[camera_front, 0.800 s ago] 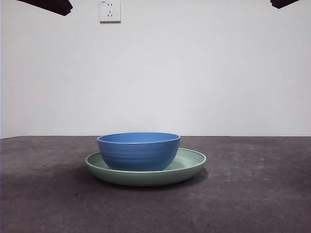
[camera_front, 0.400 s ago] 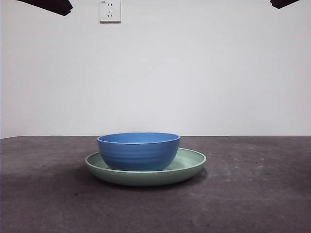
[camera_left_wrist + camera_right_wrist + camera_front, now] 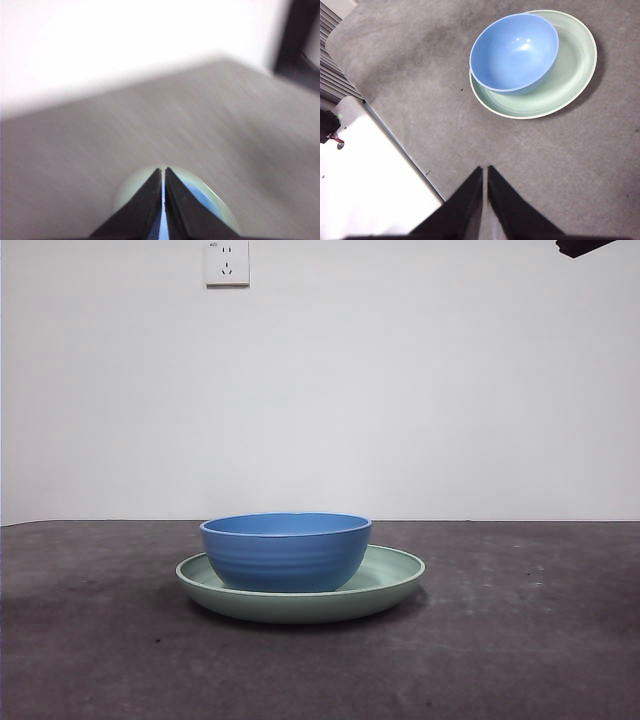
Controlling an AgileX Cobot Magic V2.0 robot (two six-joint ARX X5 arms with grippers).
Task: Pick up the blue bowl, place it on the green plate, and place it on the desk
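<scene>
Left claw [image 3: 163, 200]: my jaws stood together, empty, above the dishes; its wrist view was smeared, so I could not judge my clearance.
Blue bowl [image 3: 286, 551]: it sat inside the green plate [image 3: 395, 585], pushed toward one side of the well, not centred.
Counter [image 3: 520, 640]: it carried the plate squarely, with bare surface on both sides.
Right claw [image 3: 485, 200]: my jaws were together, holding nothing, well apart from the dishes.
Risk, grip: I judged the glossy wall could slip from my jaws.
Risk, plate: a skewed lift could drag or tip the plate, since the bowl lay near its rim.
Risk, approach: with jaws together, a descent would strike the bowl.
</scene>
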